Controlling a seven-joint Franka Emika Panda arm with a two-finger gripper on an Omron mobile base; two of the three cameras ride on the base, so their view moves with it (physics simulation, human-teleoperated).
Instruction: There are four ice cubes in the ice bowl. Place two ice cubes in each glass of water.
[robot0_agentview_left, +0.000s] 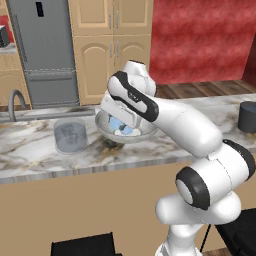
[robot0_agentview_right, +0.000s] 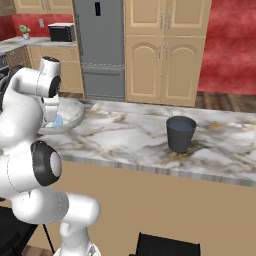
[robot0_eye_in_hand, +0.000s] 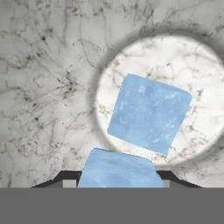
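Note:
The ice bowl (robot0_agentview_left: 143, 134), grey and speckled, stands mid-counter, and my gripper (robot0_agentview_left: 120, 125) reaches down into it. In the hand view one pale blue ice cube (robot0_eye_in_hand: 148, 113) lies on the bowl's whitish bottom. A second ice cube (robot0_eye_in_hand: 117, 169) sits between my dark fingertips (robot0_eye_in_hand: 65, 177), and the gripper (robot0_eye_in_hand: 117, 178) is shut on it. The translucent glass of water (robot0_agentview_left: 70, 136) stands left of the bowl. The dark glass of water (robot0_agentview_right: 180, 133) stands far to the right. From the right base view, the bowl (robot0_agentview_right: 72, 115) is partly hidden behind my arm.
The marble counter (robot0_agentview_right: 130, 137) runs across both base views, its front edge toward me. A faucet (robot0_agentview_left: 15, 102) rises at the back left. The fridge (robot0_agentview_left: 45, 50) and wooden cabinets (robot0_agentview_right: 165, 60) stand beyond. Dark chairs (robot0_agentview_left: 82, 246) sit low in front.

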